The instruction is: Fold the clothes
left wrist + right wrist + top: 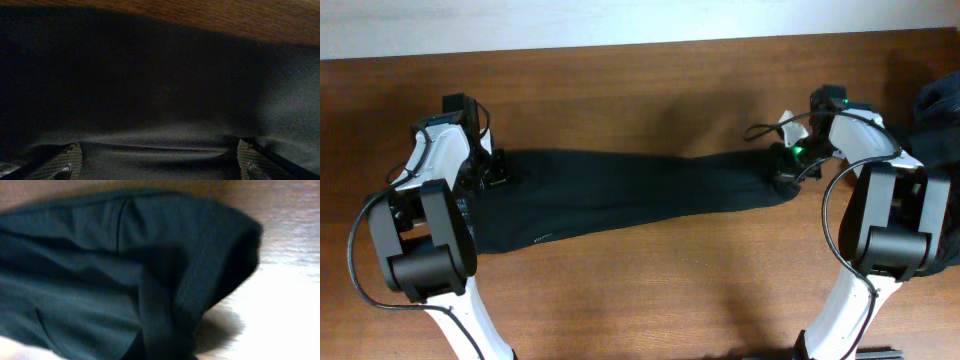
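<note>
From overhead I saw one pair of black pants (630, 195) stretched across the middle of the table (640, 90), each end partly hidden under an arm. The left gripper (498, 172) sat on the left end and the right gripper (788, 165) on the right end. One dark heap of garments (938, 105) was cut off at the right edge.

In the left wrist view, two fingers (62, 162), clipped by the bottom edge, stood wide apart over the cloth.

In the right wrist view, no fingers showed. That pincer was closed on the fabric, which bunched toward bottom centre.
</note>
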`<state>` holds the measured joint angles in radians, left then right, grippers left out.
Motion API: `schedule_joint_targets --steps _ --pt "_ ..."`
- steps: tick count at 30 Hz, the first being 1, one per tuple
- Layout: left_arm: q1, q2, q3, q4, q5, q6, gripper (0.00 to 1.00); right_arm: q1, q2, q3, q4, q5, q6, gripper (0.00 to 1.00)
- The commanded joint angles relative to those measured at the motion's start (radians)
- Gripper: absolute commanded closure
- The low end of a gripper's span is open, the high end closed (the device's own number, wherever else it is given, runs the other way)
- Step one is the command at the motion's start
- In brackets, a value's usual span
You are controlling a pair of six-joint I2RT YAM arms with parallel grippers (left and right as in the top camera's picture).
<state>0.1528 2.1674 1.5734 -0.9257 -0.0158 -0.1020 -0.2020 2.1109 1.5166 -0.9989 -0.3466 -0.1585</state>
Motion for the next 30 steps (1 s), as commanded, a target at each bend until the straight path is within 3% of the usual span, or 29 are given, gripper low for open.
schedule_joint_targets --steps 1,12,30 --pt "0.014 0.028 -0.03 0.002 -0.033 0.002 0.0 -0.011 0.005 0.06 -0.017 0.106 -0.01 0.96" --pt "0.014 0.028 -0.03 0.002 -0.033 0.002 0.01 -0.047 0.005 0.079 -0.026 0.217 0.0 0.96" --pt "0.014 0.028 -0.03 0.036 -0.03 0.002 0.0 -0.073 0.005 0.088 -0.045 0.193 0.017 0.96"
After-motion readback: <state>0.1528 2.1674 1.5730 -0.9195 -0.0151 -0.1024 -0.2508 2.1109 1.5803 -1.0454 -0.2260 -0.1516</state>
